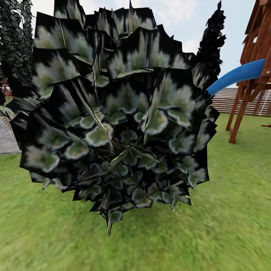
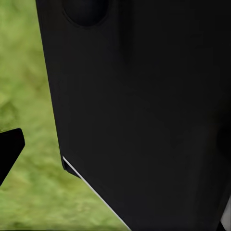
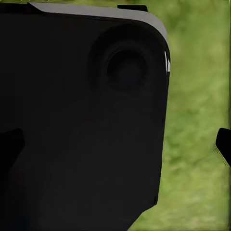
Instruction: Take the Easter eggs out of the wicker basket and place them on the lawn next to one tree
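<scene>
Head view, foreground: one round low bush [image 1: 116, 120], dark near-black leaves with pale green-white centres, standing close before the camera and covering most of the middle of the picture. It rose from the lawn [image 1: 226, 210], a flat stretch of mottled green grass that ran beneath and around it to the lower edge.

Head view, right side: wooden playset [image 1: 256, 75] in reddish-brown timber, its posts planted in the grass, with a blue slide [image 1: 241, 73] curving out from it toward the bush. Behind the playset, a horizontal-slat fence [image 1: 224, 101] closed the garden.

Head view, background: dark conical tree [image 1: 212, 41] just above and behind the bush on the right; a second dark tree [image 1: 15, 41] at the far left edge. A grey paved patch [image 1: 6, 137] lay at the left edge beside the grass. Pale, cloudy sky above.

Task items: of these, the lawn and the garden's fence and playset were in sight; the eggs, the basket and a grey-trunked tree were not.

Left wrist view: large black robot body panel [image 2: 144, 110] close to the lens, blurred grass beside it, and a black tip at one edge. State of the left jaws: could not be told.

Right wrist view: a similar black panel [image 3: 82, 125] with a round recess, grass alongside, a small black tip at the edge. State of the right jaws: could not be told.
</scene>
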